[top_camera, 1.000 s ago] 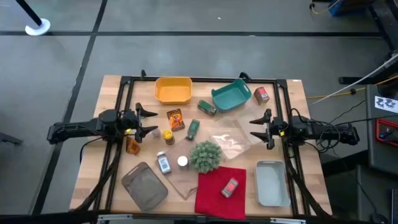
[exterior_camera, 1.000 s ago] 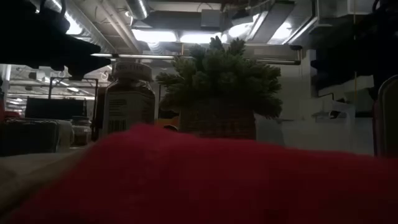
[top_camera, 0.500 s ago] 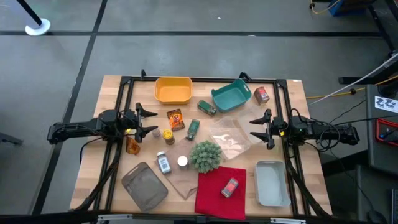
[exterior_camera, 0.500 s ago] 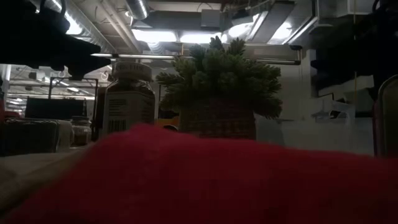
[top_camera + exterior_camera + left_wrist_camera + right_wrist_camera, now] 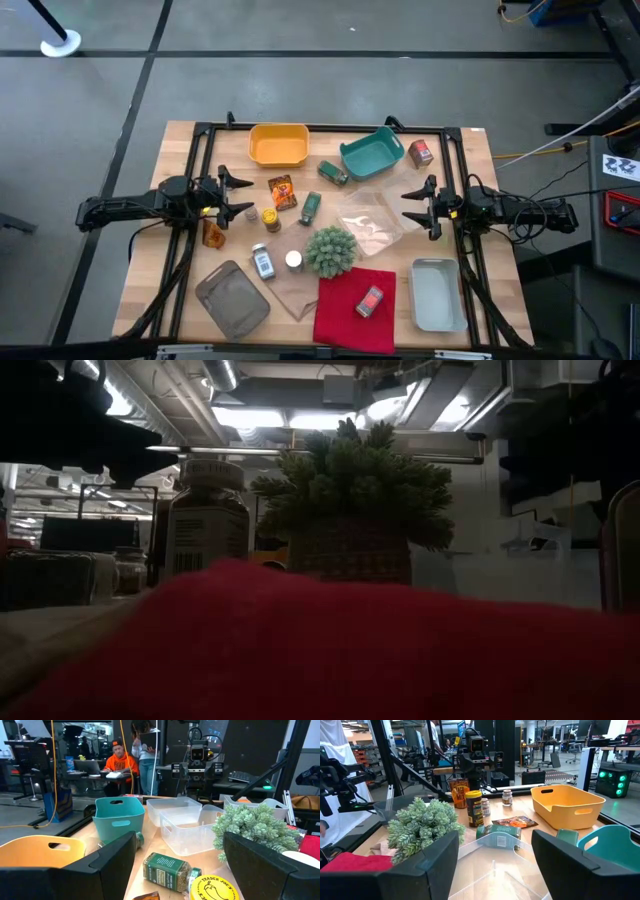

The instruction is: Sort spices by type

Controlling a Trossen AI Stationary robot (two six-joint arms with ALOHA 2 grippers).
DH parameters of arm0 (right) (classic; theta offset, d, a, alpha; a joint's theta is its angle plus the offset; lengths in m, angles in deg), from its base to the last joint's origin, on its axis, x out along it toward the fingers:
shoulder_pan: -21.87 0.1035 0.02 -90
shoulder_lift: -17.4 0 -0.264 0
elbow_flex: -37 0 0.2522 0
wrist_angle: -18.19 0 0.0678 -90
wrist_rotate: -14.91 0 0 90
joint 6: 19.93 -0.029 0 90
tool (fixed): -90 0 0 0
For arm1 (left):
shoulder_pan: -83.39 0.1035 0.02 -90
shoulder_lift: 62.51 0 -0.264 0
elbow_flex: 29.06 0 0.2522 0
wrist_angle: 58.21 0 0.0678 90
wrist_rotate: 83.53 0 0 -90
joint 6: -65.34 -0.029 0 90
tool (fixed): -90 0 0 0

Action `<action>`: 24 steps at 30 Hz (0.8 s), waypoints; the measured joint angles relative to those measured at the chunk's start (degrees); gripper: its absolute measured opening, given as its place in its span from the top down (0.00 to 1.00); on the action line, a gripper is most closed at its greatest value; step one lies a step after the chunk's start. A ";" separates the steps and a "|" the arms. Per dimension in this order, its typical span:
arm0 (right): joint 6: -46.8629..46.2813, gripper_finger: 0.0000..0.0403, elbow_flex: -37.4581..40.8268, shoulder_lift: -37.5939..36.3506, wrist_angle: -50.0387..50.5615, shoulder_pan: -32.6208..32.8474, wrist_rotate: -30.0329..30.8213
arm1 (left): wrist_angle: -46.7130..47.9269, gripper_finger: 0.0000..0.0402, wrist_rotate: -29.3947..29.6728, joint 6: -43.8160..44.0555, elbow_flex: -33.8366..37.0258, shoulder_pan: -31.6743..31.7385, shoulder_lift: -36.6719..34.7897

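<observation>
Spices [image 5: 283, 192] | between open left claw [image 5: 238, 194] and right claw [image 5: 413, 208]

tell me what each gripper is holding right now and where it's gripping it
Nothing is held. The left gripper and the right gripper both hover open and empty at opposite sides of the table, each facing the spices in the middle.

There are five bins: one yellow bin [image 5: 278, 145], one teal bin [image 5: 372, 153], two clear bins [image 5: 371, 223] and one grey-white bin [image 5: 438, 294]. There is one grey mesh tray [image 5: 232, 298], one red cloth [image 5: 354, 309] and one spiky green plant ball [image 5: 330, 250]. I count two green jars [image 5: 310, 207], one yellow jar [image 5: 270, 219], two red tins [image 5: 420, 152], two orange-brown packets [image 5: 283, 191] and two white-capped clear jars [image 5: 262, 261].
</observation>
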 joint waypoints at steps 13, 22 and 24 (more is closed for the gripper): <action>0.00 0.38 0.02 0.00 -0.13 0.02 0.01 | 0.00 0.29 0.02 -0.02 0.00 0.00 0.00; 0.02 0.38 0.04 0.02 -0.48 0.00 1.43 | 0.00 0.29 0.01 -0.02 0.00 0.01 -0.01; 0.02 0.38 0.04 0.00 -0.61 0.00 2.27 | 0.00 0.29 0.02 -0.01 0.00 0.01 0.00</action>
